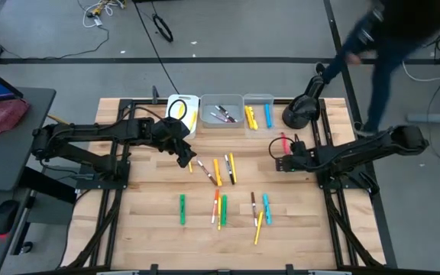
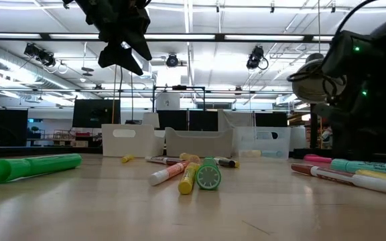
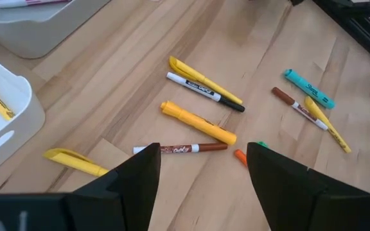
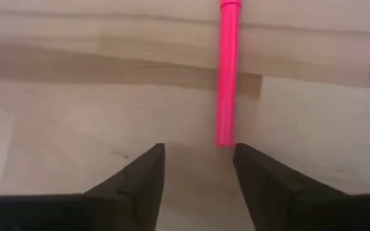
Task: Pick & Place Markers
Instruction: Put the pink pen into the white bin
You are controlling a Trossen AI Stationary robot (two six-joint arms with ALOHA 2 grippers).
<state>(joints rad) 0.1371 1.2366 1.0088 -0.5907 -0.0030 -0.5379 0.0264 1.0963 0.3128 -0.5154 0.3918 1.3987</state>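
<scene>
Fingers on my right gripper (image 4: 198,186) stand apart with nothing between them, and the near end of a pink marker (image 4: 228,70) lies on the wood just past their tips; whether a tip touches it I cannot tell. From above, that gripper (image 1: 279,163) sits low at the right side of the table (image 1: 151,237), the arm reaching in level from the right edge, and the pink marker (image 1: 284,142) shows only as a short sliver beside it. My left gripper (image 3: 201,176) is also spread wide and empty, held up off the table with a brown-and-white marker (image 3: 182,149) lying just beyond its tips. Overhead, the left gripper (image 1: 186,156) hangs near the white bin (image 1: 192,103), its arm stretched across from the left. Most markers lie loose on the wood: a cluster of yellow and dark ones (image 1: 221,169) mid-table, a green marker (image 1: 182,208) on its own, and a lower group (image 1: 239,210) of orange, green, brown, blue and yellow. Three bins sit along the far edge: the middle bin (image 1: 224,122) holds a few markers whose colours I cannot sort out, and the clear bin (image 1: 259,99) holds two yellow ones and a blue one. A person (image 1: 388,38) by the table's far right corner is cut off at the frame's top. In the low view the right gripper is only a dark bulk at the edge, its fingers not discernible.
</scene>
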